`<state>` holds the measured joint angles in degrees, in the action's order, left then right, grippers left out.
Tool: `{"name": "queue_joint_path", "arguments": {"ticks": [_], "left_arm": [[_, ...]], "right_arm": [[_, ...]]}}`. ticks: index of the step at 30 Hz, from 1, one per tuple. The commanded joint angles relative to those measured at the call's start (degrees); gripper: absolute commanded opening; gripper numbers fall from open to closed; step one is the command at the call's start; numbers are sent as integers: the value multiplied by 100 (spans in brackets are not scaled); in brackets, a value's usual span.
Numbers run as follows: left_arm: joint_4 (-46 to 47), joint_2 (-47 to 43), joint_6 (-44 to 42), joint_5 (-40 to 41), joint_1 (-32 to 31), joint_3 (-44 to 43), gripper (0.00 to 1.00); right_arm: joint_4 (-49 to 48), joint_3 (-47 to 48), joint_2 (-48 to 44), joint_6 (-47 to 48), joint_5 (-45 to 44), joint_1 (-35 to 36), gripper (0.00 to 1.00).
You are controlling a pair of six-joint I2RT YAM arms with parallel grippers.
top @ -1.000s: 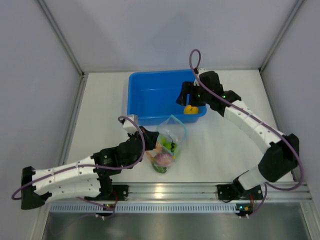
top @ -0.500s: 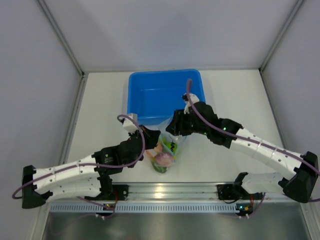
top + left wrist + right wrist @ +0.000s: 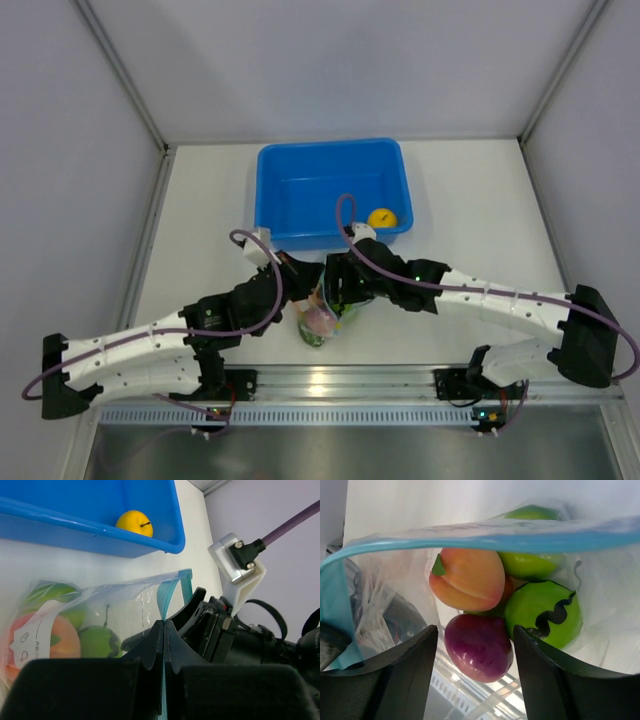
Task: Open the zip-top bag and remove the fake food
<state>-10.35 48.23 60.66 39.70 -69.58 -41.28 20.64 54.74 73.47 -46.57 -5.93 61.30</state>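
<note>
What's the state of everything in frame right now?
zip-top bag: mouth open, fruits inside.
left claw: shut on the bag's zipper edge.
right claw: open, empty, at the bag's mouth.
peach fruit: in the bag, ungripped.
yellow fruit: out of the bag, in the tub.
blue tub: upright, holds only the yellow fruit.

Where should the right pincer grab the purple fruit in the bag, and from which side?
Probably across the rounded middle of the purple fruit, straight in through the open mouth of the zip-top bag. It lies nearest the opening, framed by the open right pincer, peach and striped green fruit beyond it.
</note>
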Motion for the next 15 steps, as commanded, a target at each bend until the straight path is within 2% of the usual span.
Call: {"name": "queue_joint_path", "arguments": {"ticks": [1, 9, 11, 13, 15], "left_arm": [[323, -208, 209, -86, -20, 67, 0], [306, -498, 551, 310, -20, 480, 0], [305, -525, 587, 336, -20, 577, 0], [297, -516, 596, 354, -20, 629, 0], [297, -507, 578, 371, -20, 673, 0]], "right_arm": [[-359, -60, 167, -177, 48, 329, 64], [-860, -385, 545, -476, 154, 751, 72], [-983, -368, 677, -485, 154, 822, 77], [-1053, -368, 799, -503, 250, 919, 87], [-1194, -359, 853, -485, 364, 954, 91]]}}
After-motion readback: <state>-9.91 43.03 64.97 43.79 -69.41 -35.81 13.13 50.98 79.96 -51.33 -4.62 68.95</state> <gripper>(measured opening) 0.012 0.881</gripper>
